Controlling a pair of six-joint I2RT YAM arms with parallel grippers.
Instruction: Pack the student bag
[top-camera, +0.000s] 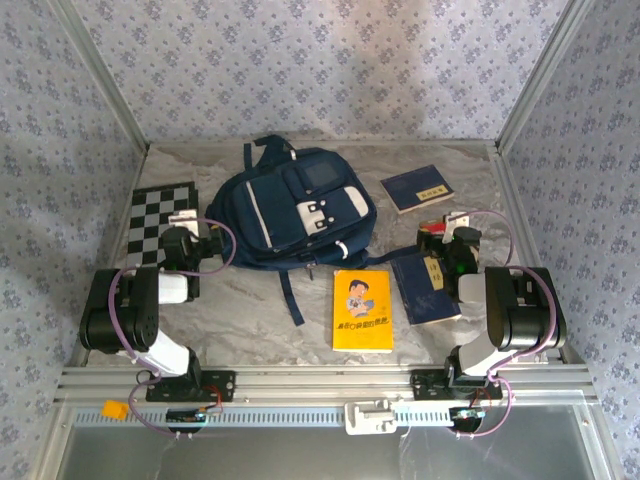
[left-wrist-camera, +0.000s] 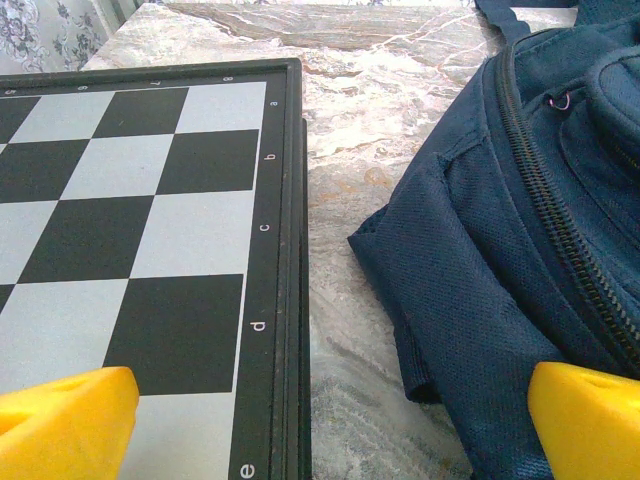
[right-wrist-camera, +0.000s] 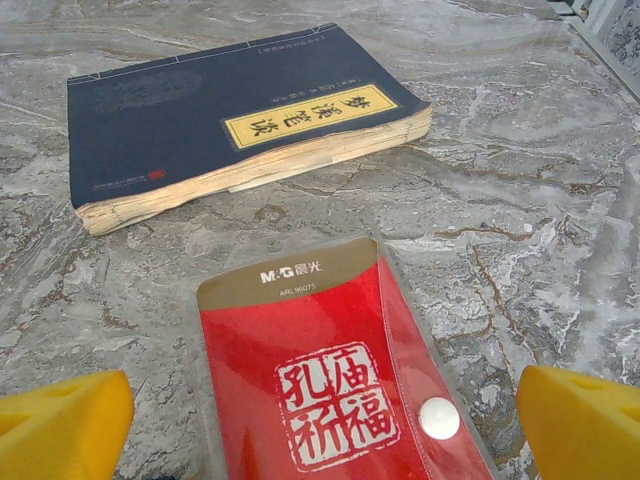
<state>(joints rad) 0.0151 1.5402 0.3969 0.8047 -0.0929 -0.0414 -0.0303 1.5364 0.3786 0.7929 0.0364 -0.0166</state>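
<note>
The student bag (top-camera: 295, 210), navy with white stripes and a white-flapped pocket, lies flat at the table's middle back; its side and zip (left-wrist-camera: 520, 200) are on the right of the left wrist view. My left gripper (top-camera: 187, 232) hangs open between the bag and a chessboard (left-wrist-camera: 140, 250), with bare table between its yellow fingertips (left-wrist-camera: 60, 420). My right gripper (top-camera: 455, 238) is open above a red snap pouch (right-wrist-camera: 340, 390), its fingertips (right-wrist-camera: 585, 420) wide on either side and apart from it.
A dark blue book (right-wrist-camera: 230, 110) lies beyond the pouch at the back right (top-camera: 418, 188). A yellow book (top-camera: 362, 310) and another blue book (top-camera: 425, 287) lie in front of the bag. The chessboard (top-camera: 160, 220) is at the left. Metal frame posts line the table's sides.
</note>
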